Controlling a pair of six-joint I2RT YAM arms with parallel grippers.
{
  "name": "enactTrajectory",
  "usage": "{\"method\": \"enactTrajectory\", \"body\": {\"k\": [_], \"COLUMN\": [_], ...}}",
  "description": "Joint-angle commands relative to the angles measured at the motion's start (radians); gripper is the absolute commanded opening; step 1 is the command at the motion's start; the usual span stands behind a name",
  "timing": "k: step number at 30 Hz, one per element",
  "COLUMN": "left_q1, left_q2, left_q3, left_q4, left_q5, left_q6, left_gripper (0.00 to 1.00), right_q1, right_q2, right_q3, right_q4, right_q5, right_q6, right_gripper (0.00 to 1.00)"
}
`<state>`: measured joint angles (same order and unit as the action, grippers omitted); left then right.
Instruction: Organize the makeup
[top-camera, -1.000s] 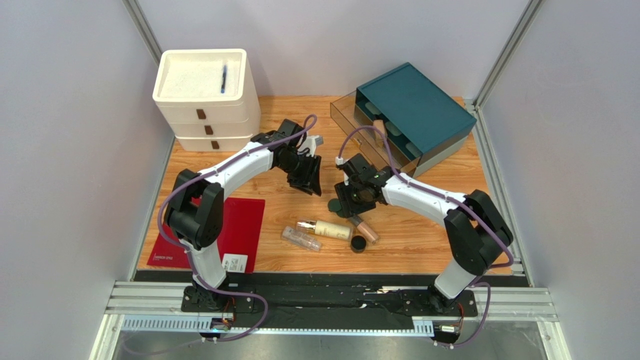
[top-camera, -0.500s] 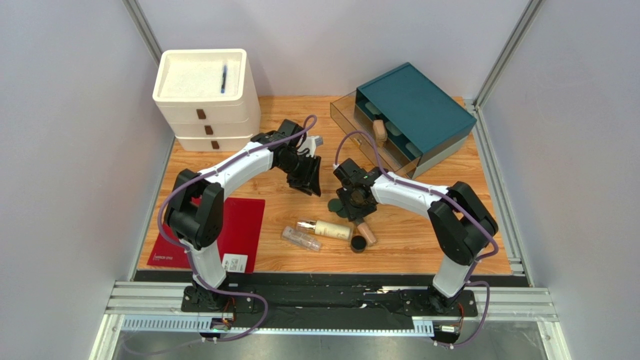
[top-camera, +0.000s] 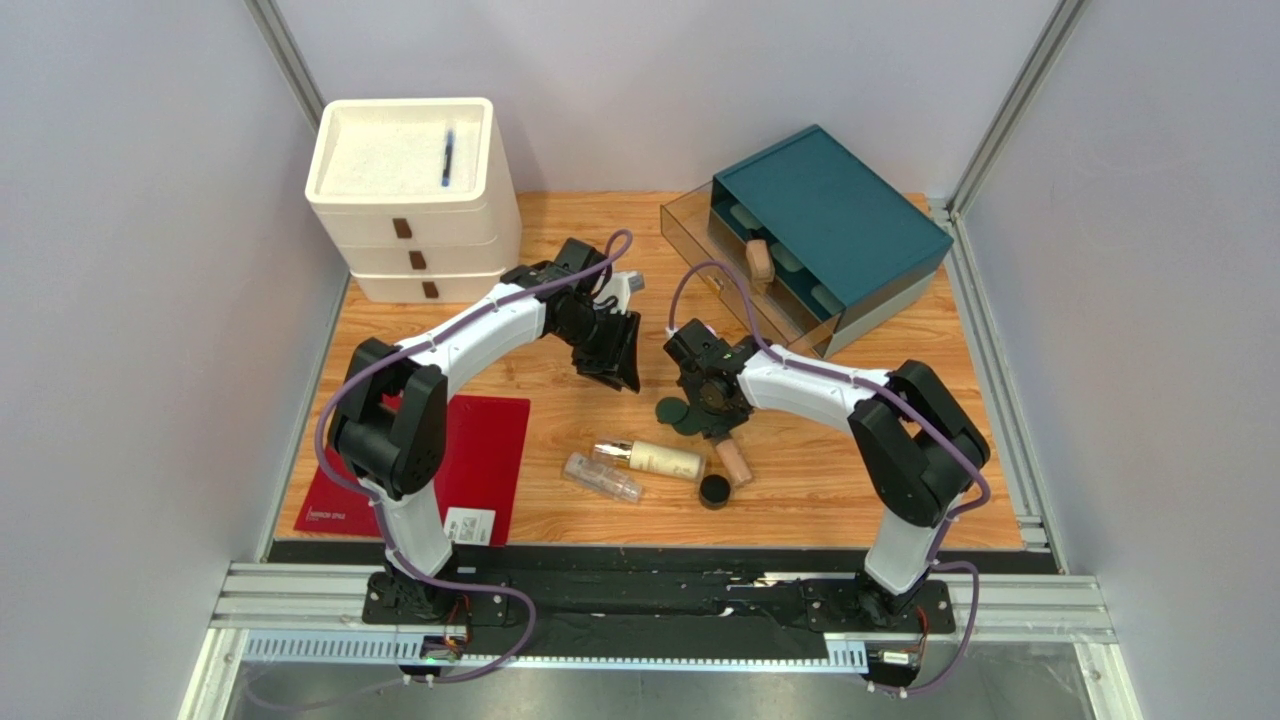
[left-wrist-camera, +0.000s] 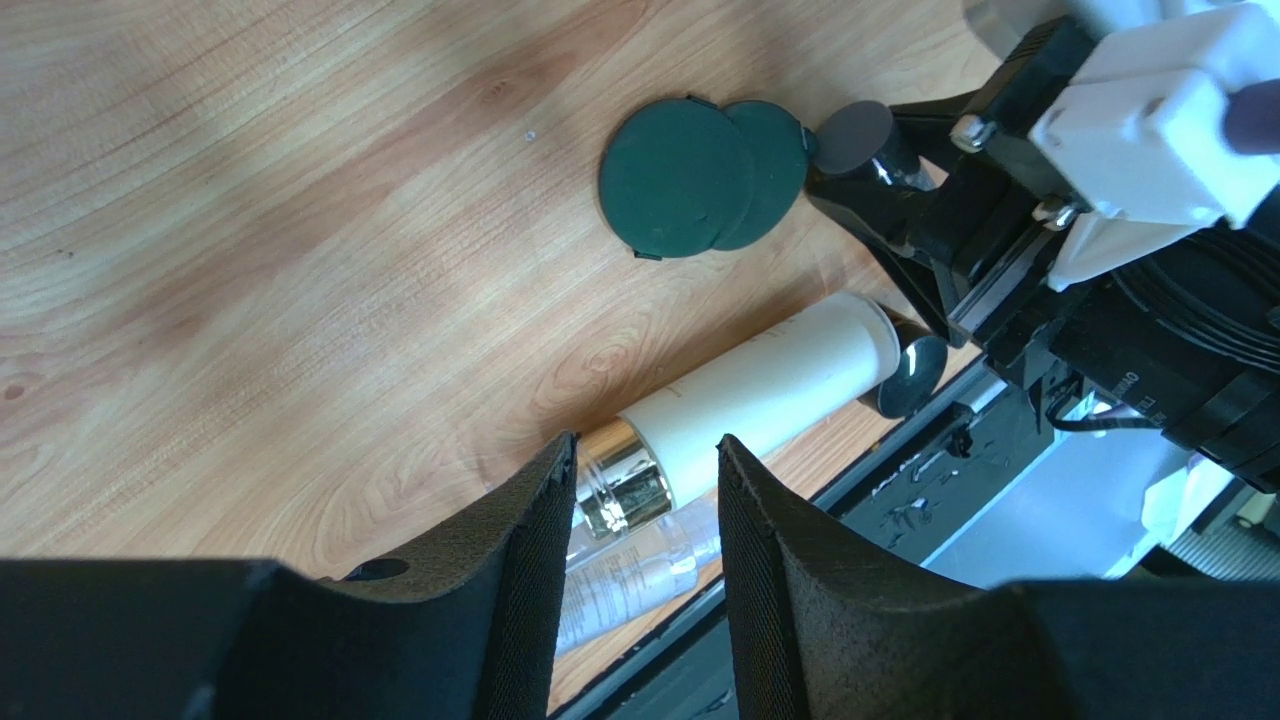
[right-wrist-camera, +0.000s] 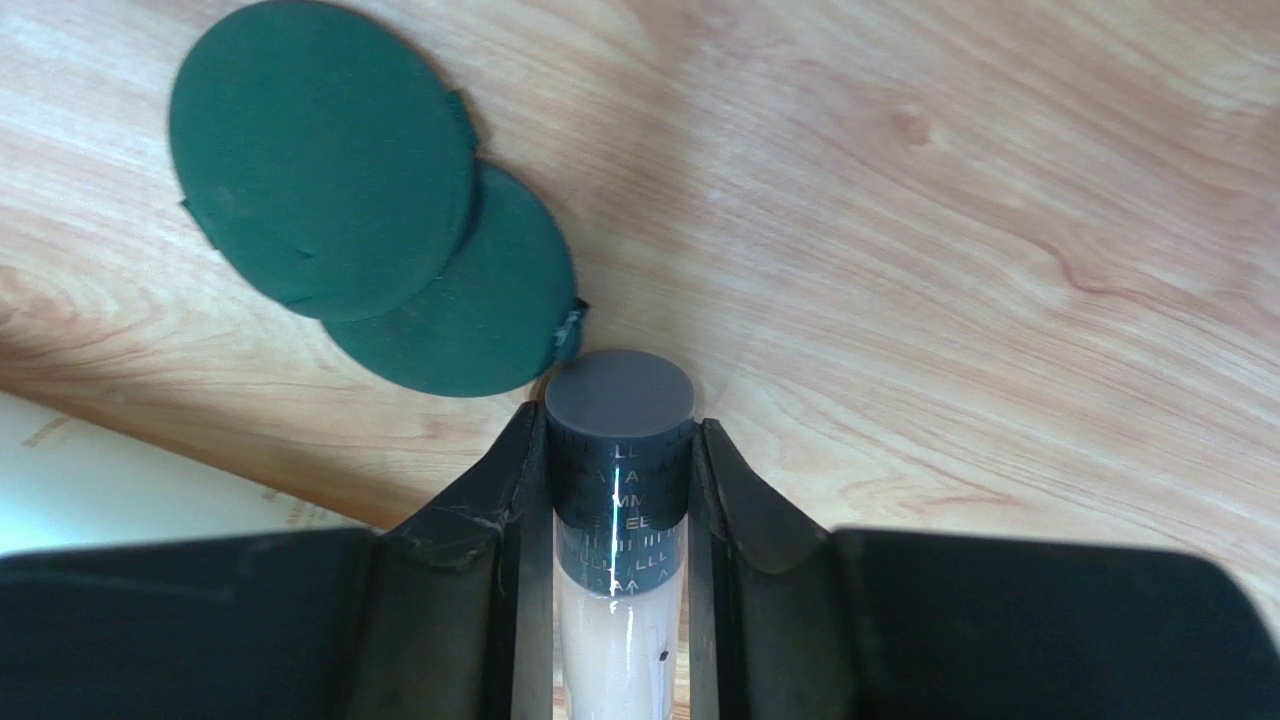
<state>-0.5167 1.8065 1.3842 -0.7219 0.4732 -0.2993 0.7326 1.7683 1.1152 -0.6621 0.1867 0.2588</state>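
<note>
A beige foundation bottle (right-wrist-camera: 618, 495) with a dark cap lies on the wooden table, and my right gripper (right-wrist-camera: 618, 450) has closed around it, both fingers against the cap. Two dark-green discs (right-wrist-camera: 323, 158) overlap just beyond its cap. In the top view a cream gold-necked bottle (top-camera: 661, 458), a clear bottle (top-camera: 601, 479) and a black round jar (top-camera: 717, 491) lie close in front of the right gripper (top-camera: 718, 428). Another beige bottle (top-camera: 762, 266) sits in the teal organizer. My left gripper (top-camera: 619, 368) hangs open and empty above the table, left of the discs (top-camera: 687, 416).
A teal drawer organizer (top-camera: 827, 210) stands at the back right with a drawer pulled out. A white drawer unit (top-camera: 403, 173) at the back left has a blue pen (top-camera: 446, 155) on top. A red mat (top-camera: 484, 450) lies at the front left.
The right gripper has shifted a little left and its jaws have closed in on the foundation bottle. The left arm has stayed still.
</note>
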Motion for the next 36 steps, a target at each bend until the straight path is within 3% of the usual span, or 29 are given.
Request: {"method": "enactTrajectory", "body": {"k": [1,7,15,27,36], "left_q1": [0.003,0.003,0.003,0.003,0.003], "left_q2": [-0.026,-0.024,-0.015,-0.021,-0.024], "left_q3": [0.045,0.05,0.047,0.041,0.05], "left_q4": [-0.005,-0.011,-0.005,-0.005,-0.01], "left_q5": [0.001,-0.002,-0.015,-0.01,-0.018], "left_q6": [0.015,0.019,0.009,0.011,0.02], "left_gripper": [0.46,0.46,0.46,0.46,0.46], "right_q1": [0.002,0.002,-0.012,-0.241,-0.312], "right_q2": [-0.076,-0.207,-0.316,-0.1,0.045], "right_q3": [-0.003,0.04,0.204,0.612,0.686], "right_q4": [0.032,-0.004,0.032,0.038,0.012], "right_q5": [0.088,0.183,0.172,0.115,0.088], "right_q6": [-0.024,-0.067,-0.174,-0.254,-0.316], "right_gripper": [0.0,0.0,0.0,0.0,0.0]}}
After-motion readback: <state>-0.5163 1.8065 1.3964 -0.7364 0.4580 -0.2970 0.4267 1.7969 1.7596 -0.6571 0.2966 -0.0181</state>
